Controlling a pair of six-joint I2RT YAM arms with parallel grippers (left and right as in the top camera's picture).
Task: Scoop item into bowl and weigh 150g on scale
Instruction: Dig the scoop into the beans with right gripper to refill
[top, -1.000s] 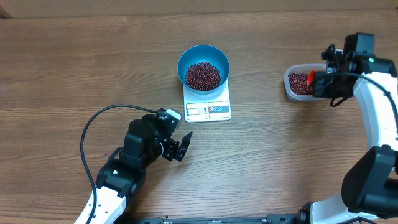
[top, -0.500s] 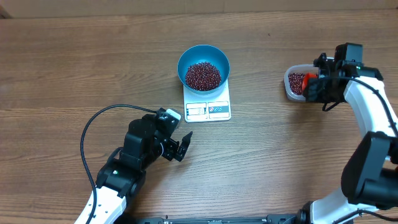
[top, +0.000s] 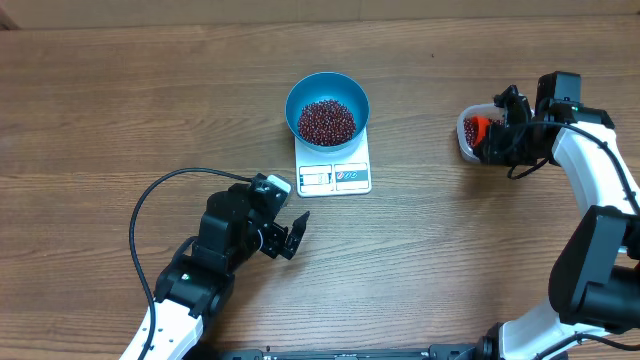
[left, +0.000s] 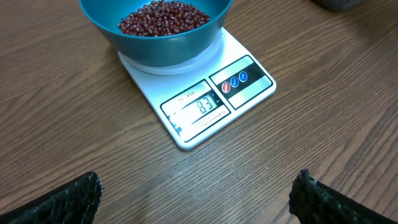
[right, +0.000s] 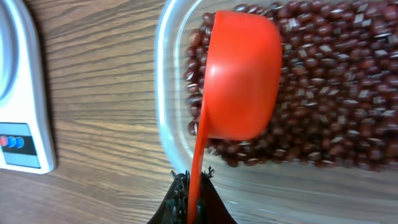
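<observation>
Wooden counter (top: 150, 100) bore the scale (left: 205, 102), its bowl (top: 295, 95) of beans (top: 327, 121) weighing short of target, as the right tool (right: 191, 199) gripped the scoop (right: 239, 74) over the tub (right: 168, 93), the left tool (top: 293, 235) released.

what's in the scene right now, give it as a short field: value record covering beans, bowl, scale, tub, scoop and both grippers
blue bowl: sits on the scale, partly filled
beans: a pile in the bowl, more in the tub
scale: white, display lit, appears to read 83
tub: clear plastic, to the right of the scale, holds beans
scoop: orange-red, over the tub's beans, back facing the wrist camera
right gripper: shut on the scoop's handle
left gripper: open, empty, apart from the scale
</observation>
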